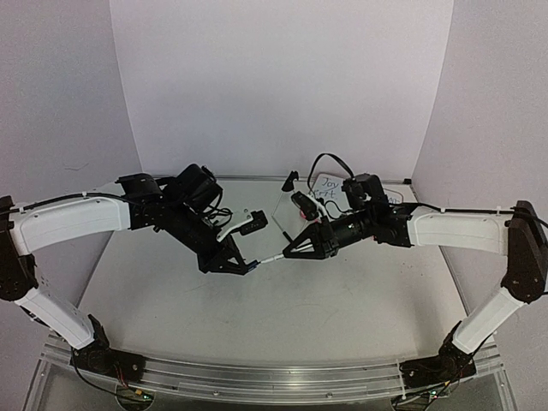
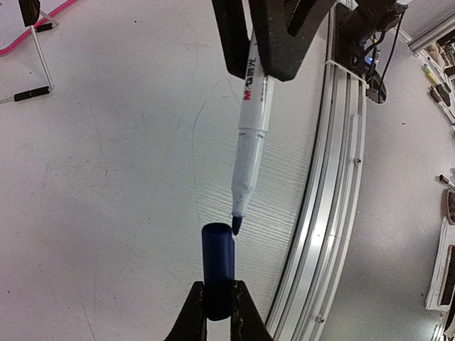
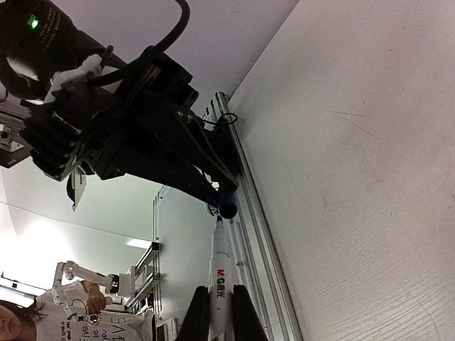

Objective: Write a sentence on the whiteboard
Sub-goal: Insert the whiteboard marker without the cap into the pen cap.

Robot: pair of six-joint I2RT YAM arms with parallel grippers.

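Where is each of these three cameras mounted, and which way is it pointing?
Top external: fixed above and behind the arm bases, looking down on the table; both arms show, whiteboard beyond.
Left wrist: on the left arm, facing the right gripper; its own fingers pinch the blue cap.
Right wrist: on the right arm, facing the left gripper; its own fingers pinch the marker.
Shared: both wrist views show marker tip at cap mouth.

White marker (image 2: 250, 135), red and black print on barrel, uncapped. Its blue tip sits right at the mouth of the blue cap (image 2: 217, 270) at its 6 o'clock. Scuffed white surface (image 1: 282, 317) underneath. Top view: aluminium rail (image 1: 274, 379) at 6 o'clock, white backdrop (image 1: 274, 86) at 12.
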